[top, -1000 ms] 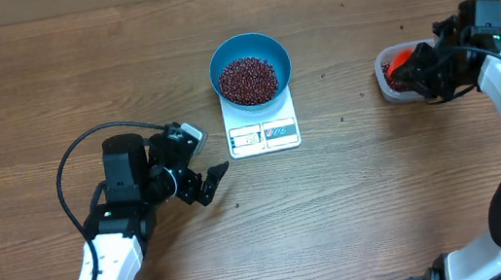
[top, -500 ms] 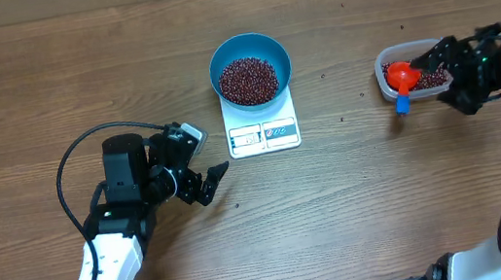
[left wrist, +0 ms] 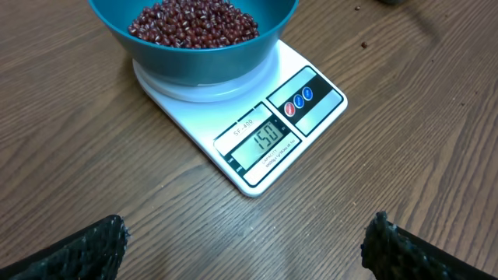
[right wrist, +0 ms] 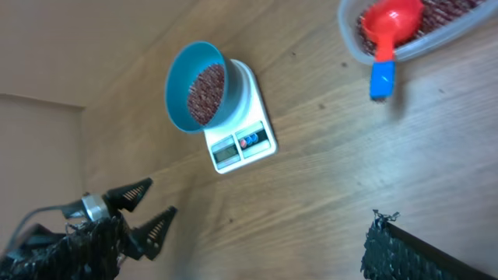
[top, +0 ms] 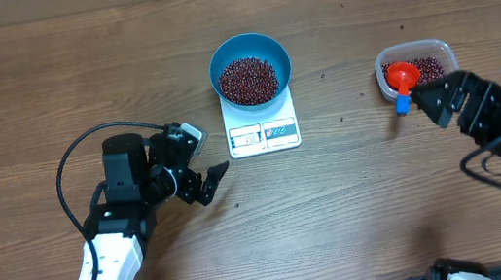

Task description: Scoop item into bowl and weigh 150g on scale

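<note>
I've just let go of the scoop. A second ago my right hand was down over the tub; now it has backed off toward me with its jaws spread wide and nothing between them. The scoop's red cup lies in the tub and its blue handle hangs over the near rim. The beans sit heaped in the teal bowl, which rests on the scale. Neither has moved, and the display reads 150. My left hand hasn't shifted either: it is open and empty, just above the counter near the scale. I judge the weighing done.
</note>
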